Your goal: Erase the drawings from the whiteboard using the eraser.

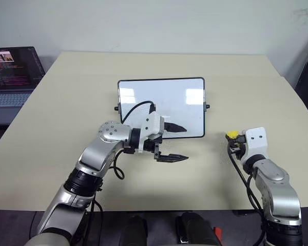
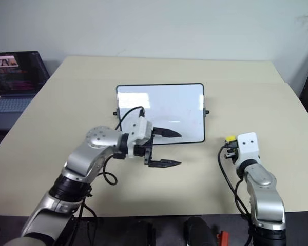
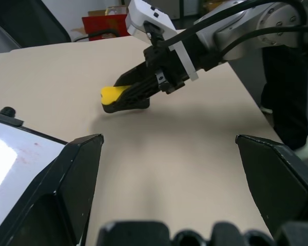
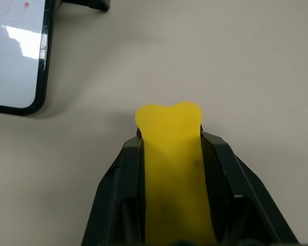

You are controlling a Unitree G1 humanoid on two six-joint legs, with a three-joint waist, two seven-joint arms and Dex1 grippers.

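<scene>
The right gripper (image 4: 170, 154) was clamped on the eraser (image 4: 170, 128), whose yellow end stuck out past the black fingertips, just above the counter (image 1: 66, 102). Off to that gripper's left stood the whiteboard (image 1: 185, 97), well apart from the eraser. The left gripper (image 1: 174, 143) hung with its jaws spread wide and nothing between them, at the whiteboard's near edge. Faint red traces showed on the board (image 3: 25, 154).

whiteboard (image 1: 164, 105) mid-frame on table, black frame, glossy, faint red smudges left. yellow eraser (image 4: 170, 154) squeezed in right gripper (image 1: 235, 141), lower right, off board.
</scene>
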